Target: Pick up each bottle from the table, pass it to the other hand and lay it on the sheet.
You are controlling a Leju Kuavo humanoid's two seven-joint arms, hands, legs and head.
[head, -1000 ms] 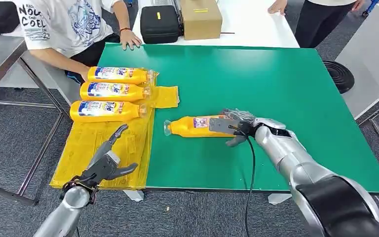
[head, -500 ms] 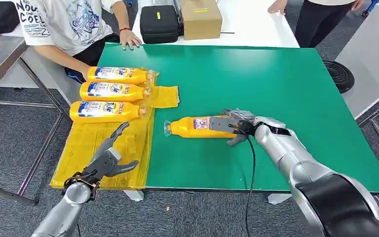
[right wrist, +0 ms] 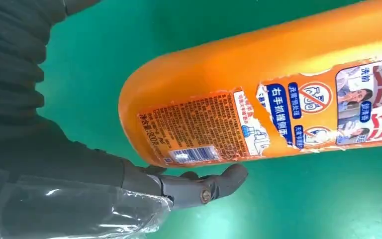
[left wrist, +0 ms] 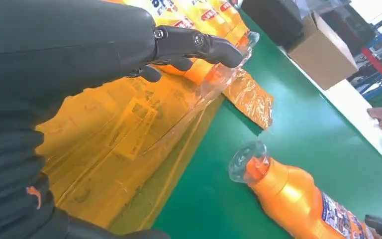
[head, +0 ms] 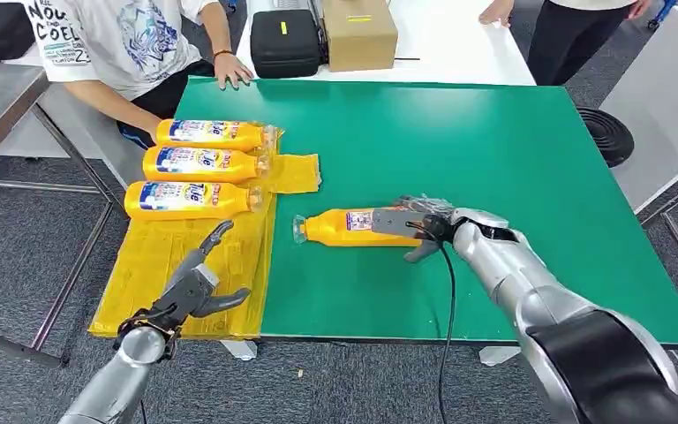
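- Head view: an orange bottle [head: 353, 226] lies on its side on the green table [head: 494, 150], clear cap toward the yellow sheet [head: 185, 274]. The right hand [head: 415, 226] is at the bottle's base end, fingers over its top and thumb below; whether it truly grips cannot be told. The left hand [head: 196, 287] hovers over the sheet's near part, fingers spread, holding nothing. Three more bottles [head: 199, 163] lie side by side on the sheet's far part. A person [head: 115, 44] stands by the table's far corner
- Left wrist view: spread dark fingers [left wrist: 199, 47] above the sheet, the lying bottle's cap [left wrist: 248, 162] close by on the green
- Right wrist view: the fingers sit just beside the bottle's labelled base
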